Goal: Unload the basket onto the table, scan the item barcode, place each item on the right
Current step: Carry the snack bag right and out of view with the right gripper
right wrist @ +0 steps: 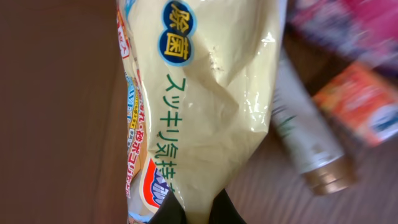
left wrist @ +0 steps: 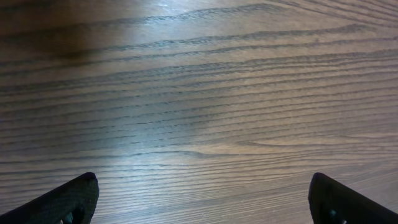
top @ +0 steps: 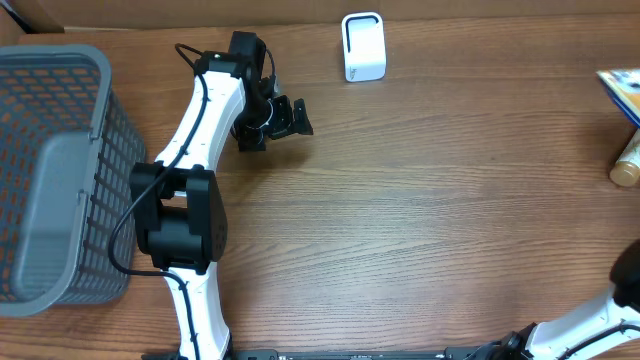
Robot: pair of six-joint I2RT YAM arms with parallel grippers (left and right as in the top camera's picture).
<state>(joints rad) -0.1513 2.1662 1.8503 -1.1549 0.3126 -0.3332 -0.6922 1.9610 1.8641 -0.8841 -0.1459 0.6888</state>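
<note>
Overhead above table [top: 450, 200], wrist views close-up

Brown wooden table [top: 420, 200], grain running left to right. Grey mesh basket [top: 62, 52] standing at left edge. White scanner [top: 363, 46] upright at far side, near middle. Tan-capped bottle [top: 627, 165] at right edge; blue-yellow packet [top: 622, 90] just beyond, farther.
</note>
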